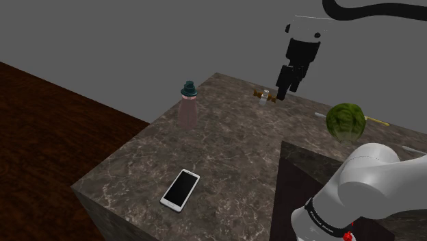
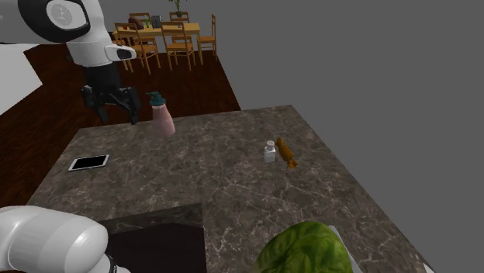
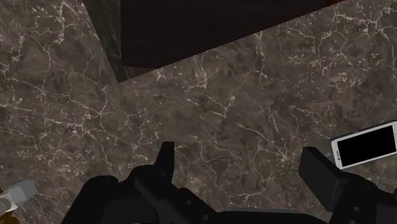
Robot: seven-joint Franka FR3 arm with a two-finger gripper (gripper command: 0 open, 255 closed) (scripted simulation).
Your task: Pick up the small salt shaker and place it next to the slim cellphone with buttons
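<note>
The small white salt shaker [image 1: 263,99] stands near the far edge of the dark marble table [image 1: 226,144], right beside a brown object [image 1: 259,92]. In the second exterior view the shaker [image 2: 270,150] stands upright with that brown object [image 2: 288,153] touching its side. The slim white cellphone [image 1: 180,189] with a black screen lies flat near the table's front corner. My black gripper [image 1: 284,91] hangs well above the table, open and holding nothing. In the second exterior view the gripper [image 2: 116,116] hovers high, with the phone [image 2: 88,162] below it. The wrist view shows my gripper [image 3: 245,165], the phone [image 3: 366,145] and the shaker [image 3: 19,191].
A pink bottle with a teal cap [image 1: 188,104] stands near the table's far left edge. A green leafy head [image 1: 345,121] lies at the right. A dark cut-out in the table opens at the lower right. Wooden chairs [image 2: 167,39] stand far behind.
</note>
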